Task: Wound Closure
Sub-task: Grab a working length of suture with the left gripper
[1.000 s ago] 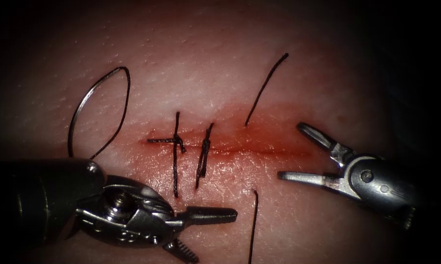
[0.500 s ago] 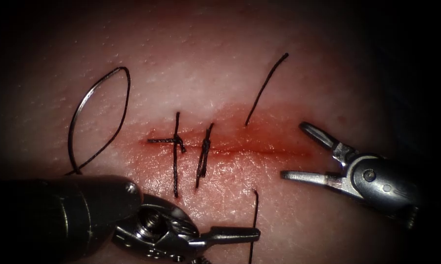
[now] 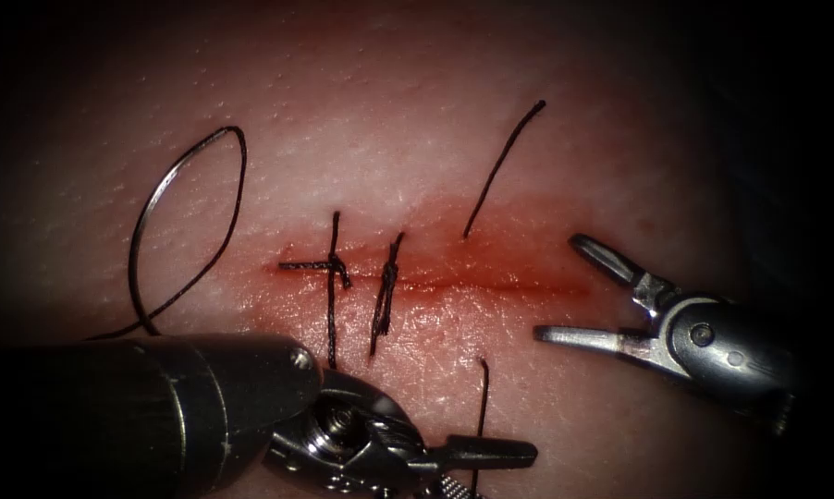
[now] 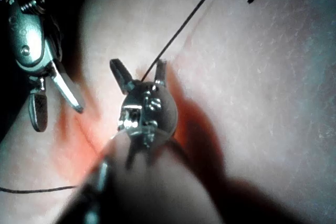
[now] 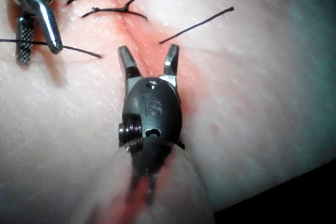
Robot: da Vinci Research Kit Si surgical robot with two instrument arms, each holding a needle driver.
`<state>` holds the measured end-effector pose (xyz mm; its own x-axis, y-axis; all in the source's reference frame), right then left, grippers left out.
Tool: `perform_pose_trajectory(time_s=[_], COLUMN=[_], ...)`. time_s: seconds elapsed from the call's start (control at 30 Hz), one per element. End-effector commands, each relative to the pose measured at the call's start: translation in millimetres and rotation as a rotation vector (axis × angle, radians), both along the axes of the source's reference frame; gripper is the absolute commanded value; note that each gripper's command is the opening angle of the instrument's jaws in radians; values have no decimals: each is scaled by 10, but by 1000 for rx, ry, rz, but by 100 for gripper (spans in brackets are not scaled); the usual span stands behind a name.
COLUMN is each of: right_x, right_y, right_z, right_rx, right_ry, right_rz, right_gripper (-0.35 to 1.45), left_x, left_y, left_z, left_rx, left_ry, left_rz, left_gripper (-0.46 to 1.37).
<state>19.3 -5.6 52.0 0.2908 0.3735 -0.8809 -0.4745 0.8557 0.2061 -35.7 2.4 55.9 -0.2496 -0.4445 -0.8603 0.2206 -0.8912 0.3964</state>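
Observation:
The tissue (image 3: 417,166) has a horizontal cut (image 3: 500,286) with red fluid along it. Two knotted stitches (image 3: 336,268) cross its left half. A third thread enters above the cut (image 3: 500,166) and comes out below it (image 3: 481,397). My left tool (image 3: 486,469) is open below the cut, its jaws on either side of this lower thread (image 4: 189,17); they hold nothing. My right tool (image 3: 565,291) stands open and holds nothing at the cut's right end (image 5: 148,53). The curved needle (image 3: 144,222) lies free on the tissue, left of the cut, not in the tissue.
Thread (image 3: 227,222) runs from the needle's upper end down in a loop and passes under the left tool's shaft (image 3: 140,407). The third thread's free end (image 3: 539,103) lies loose on the tissue above the cut.
My left tool has moved right and down, bringing its open jaws to the thread below the cut. The right tool has hardly moved. Needle and stitches are unchanged.

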Motion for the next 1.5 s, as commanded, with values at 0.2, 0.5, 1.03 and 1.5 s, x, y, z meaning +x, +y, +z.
perform_pose_trajectory(time_s=[0.2,0.5,1.03,1.5], right_x=[-1,-1,-1,1], right_y=[-1,-1,0,0], right_z=[-1,-1,1,2], right_rx=[0,-4,-52,-239], right_ry=[2,0,26,53], right_rz=[-3,-6,-80,-247], right_gripper=[87,87,95,109], left_x=[-3,-4,0,-5], left_y=[-12,-22,-5,33], left_z=[6,2,0,-14], left_rx=[-10,-42,-61,-73], left_ry=[-1,-7,-17,-27], left_rz=[11,28,42,47], left_gripper=[33,17,-35,-35])
